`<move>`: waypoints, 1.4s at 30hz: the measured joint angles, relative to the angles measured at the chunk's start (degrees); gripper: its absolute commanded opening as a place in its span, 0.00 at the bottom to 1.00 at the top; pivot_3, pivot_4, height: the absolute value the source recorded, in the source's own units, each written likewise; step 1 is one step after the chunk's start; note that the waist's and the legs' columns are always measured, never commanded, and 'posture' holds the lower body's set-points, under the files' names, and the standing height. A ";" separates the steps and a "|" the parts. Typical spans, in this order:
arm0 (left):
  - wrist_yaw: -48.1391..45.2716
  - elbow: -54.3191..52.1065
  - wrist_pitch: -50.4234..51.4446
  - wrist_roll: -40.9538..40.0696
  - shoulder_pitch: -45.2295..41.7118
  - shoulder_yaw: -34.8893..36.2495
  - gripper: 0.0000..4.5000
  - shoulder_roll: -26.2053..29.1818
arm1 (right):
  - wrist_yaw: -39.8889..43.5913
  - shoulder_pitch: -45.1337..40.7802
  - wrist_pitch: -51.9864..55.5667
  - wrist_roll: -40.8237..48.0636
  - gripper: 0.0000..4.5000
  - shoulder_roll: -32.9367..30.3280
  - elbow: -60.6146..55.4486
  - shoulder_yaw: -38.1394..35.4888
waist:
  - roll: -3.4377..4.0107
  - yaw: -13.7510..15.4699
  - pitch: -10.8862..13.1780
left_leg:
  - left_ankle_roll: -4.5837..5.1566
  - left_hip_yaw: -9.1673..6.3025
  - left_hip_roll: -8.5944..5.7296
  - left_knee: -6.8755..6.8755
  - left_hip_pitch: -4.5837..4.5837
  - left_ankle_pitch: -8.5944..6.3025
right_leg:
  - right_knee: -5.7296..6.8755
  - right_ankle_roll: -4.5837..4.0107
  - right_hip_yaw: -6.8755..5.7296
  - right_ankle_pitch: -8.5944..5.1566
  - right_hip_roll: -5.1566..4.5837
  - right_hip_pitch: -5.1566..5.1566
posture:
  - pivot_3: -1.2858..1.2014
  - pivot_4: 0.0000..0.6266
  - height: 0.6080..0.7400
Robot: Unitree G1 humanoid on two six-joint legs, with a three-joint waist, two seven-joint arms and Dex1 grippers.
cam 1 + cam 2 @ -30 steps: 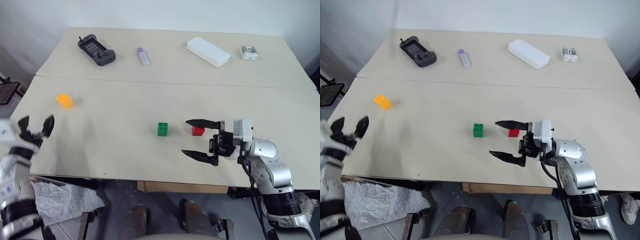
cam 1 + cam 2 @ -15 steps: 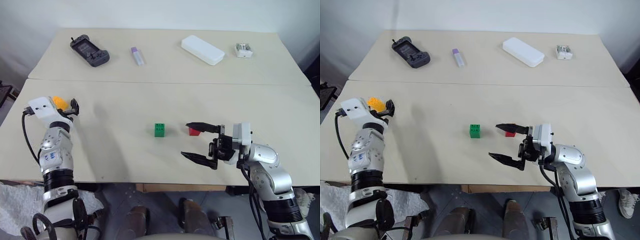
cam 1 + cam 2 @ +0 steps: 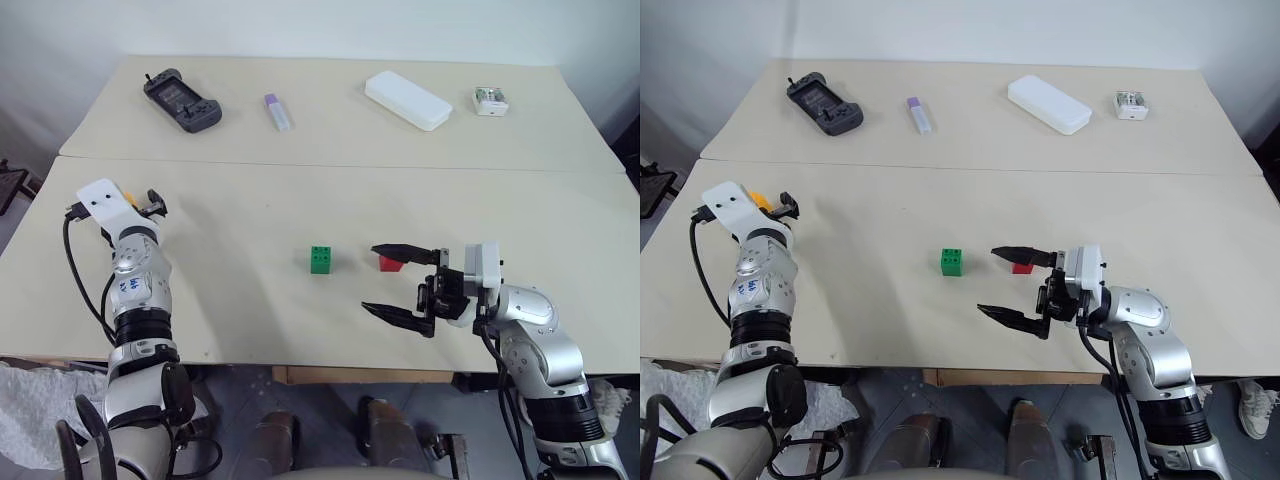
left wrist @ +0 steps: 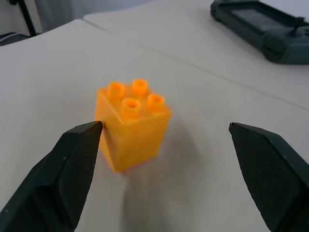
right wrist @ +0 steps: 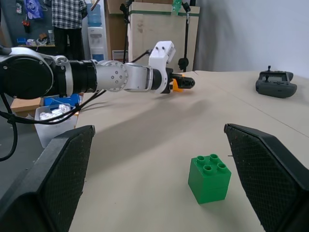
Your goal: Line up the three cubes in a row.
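While the left pincer sits wide around the orange-yellow cube, one finger is nearly touching it; an off-centre close could tip it. Right pincer wide, empty, beside the red cube; green cube mid-bench.

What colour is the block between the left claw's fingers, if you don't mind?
Orange-yellow block, clearest in the left wrist view.

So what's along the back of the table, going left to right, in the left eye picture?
Black controller → purple-and-white stick → long white case → small white box.
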 measured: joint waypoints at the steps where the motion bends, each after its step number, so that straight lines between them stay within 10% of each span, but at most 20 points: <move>1: 0.27 0.87 -0.15 -0.03 -0.42 0.19 0.99 0.00 | -0.09 0.00 0.00 0.00 1.00 0.00 0.00 -0.01 | 0.00 0.00 0.00 | 0.00 0.00 0.00 0.00 0.00 0.00 | 0.00 0.00 0.00 0.00 0.00 0.00 | 0.52 0.24 1.00; 6: 0.68 4.42 -2.36 -0.09 -1.79 0.49 0.86 0.27 | -0.41 0.11 -0.01 -0.01 1.00 0.00 0.00 -0.08 | 0.00 -0.01 0.00 | 0.00 0.00 -0.01 0.00 0.00 0.00 | 0.00 0.00 -0.01 0.00 0.00 0.00 | 0.52 0.24 1.00; 14: 0.50 10.32 -6.05 -0.06 -3.74 0.52 0.33 2.36 | -1.03 1.31 -0.22 -0.07 1.00 0.16 0.00 -0.11 | 0.00 0.00 0.00 | 0.00 0.00 -0.01 0.00 0.00 0.00 | 0.00 0.00 -0.01 0.00 0.00 0.00 | 0.52 0.24 1.00; 24: -6.43 11.88 -9.80 -0.83 -2.75 -0.14 0.33 3.99 | -1.28 1.65 -0.80 -0.22 1.00 0.61 0.19 -0.10 | 0.00 -0.19 0.00 | 0.00 0.00 -0.01 0.00 0.00 0.00 | 0.01 0.00 -0.02 0.00 0.00 0.00 | 0.52 0.24 1.00; 34: -71.96 -8.50 -9.42 -14.52 9.89 -11.10 0.33 15.22 | -0.40 7.20 -0.63 0.80 1.00 -3.94 -1.30 -4.17 | 0.03 -0.40 0.01 | 0.01 0.02 0.08 0.00 -0.01 0.00 | -0.07 -0.01 -0.03 0.00 -0.04 0.06 | 0.52 0.24 1.00; 42: -101.95 8.31 -18.82 -5.64 -0.37 -24.82 0.33 18.14 | 1.91 11.35 0.37 2.66 1.00 -8.78 -2.87 -9.32 | 0.09 0.34 0.01 | 0.05 0.12 -0.06 0.00 0.04 -0.01 | -0.19 0.01 -0.13 0.01 0.08 0.19 | 0.52 0.24 1.00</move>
